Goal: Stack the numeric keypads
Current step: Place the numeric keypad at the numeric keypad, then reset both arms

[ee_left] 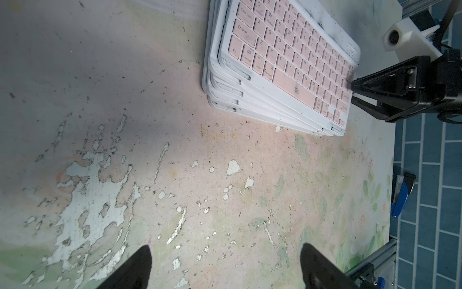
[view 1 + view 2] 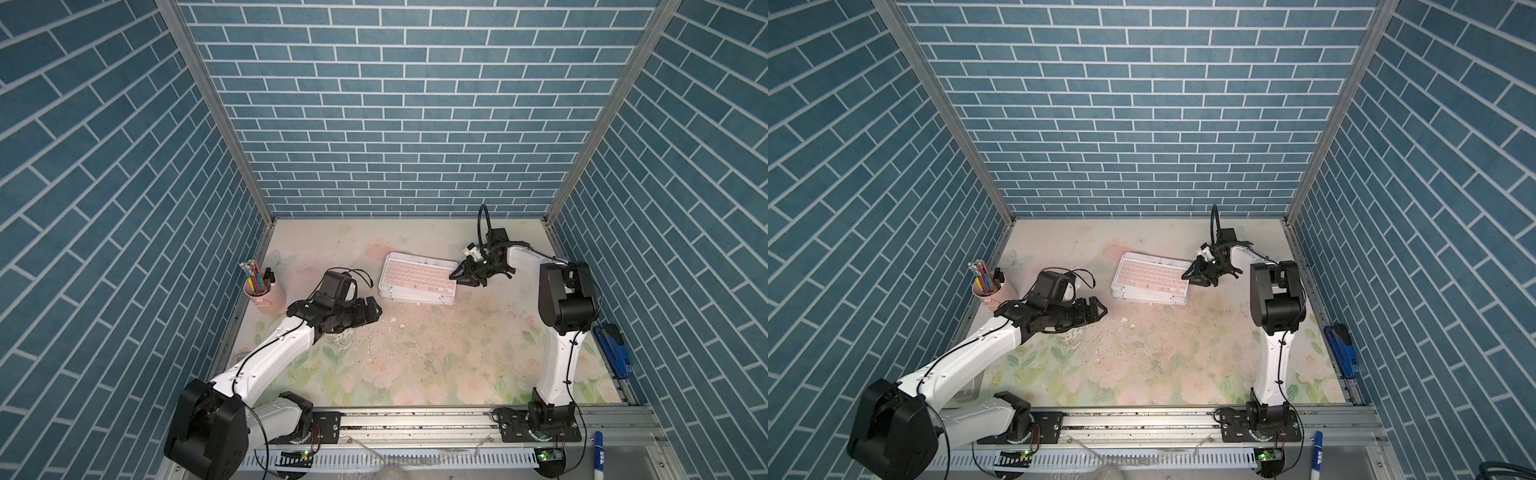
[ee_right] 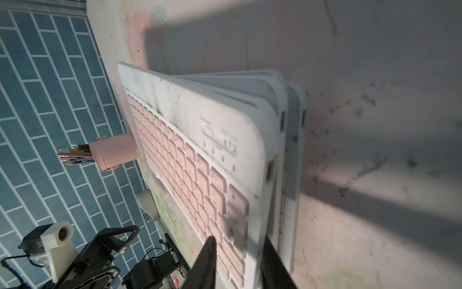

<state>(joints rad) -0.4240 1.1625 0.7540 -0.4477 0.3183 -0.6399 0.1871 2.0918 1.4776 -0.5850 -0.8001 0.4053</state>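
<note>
The numeric keypads lie in one fanned stack (image 2: 417,279) (image 2: 1152,280) at the middle back of the table. The top keypad (image 1: 295,62) (image 3: 200,155) has pink keys and a smudged white frame; of those below, only white edges show. My right gripper (image 2: 455,279) (image 2: 1185,277) (image 3: 237,255) is at the stack's right end, open, with the top keypad's edge between its fingers, one above the keys and one beyond the frame. My left gripper (image 2: 376,309) (image 2: 1100,309) (image 1: 225,255) hangs open over bare table, left of and in front of the stack, holding nothing.
A pink cup of pencils (image 2: 264,291) (image 2: 988,291) (image 3: 113,154) stands at the table's left edge. A blue stapler (image 2: 615,349) (image 2: 1343,351) (image 1: 402,195) lies on the right rail. A blue marker (image 2: 600,455) rests at the front right. The floral mat (image 1: 175,150) is flaked and worn.
</note>
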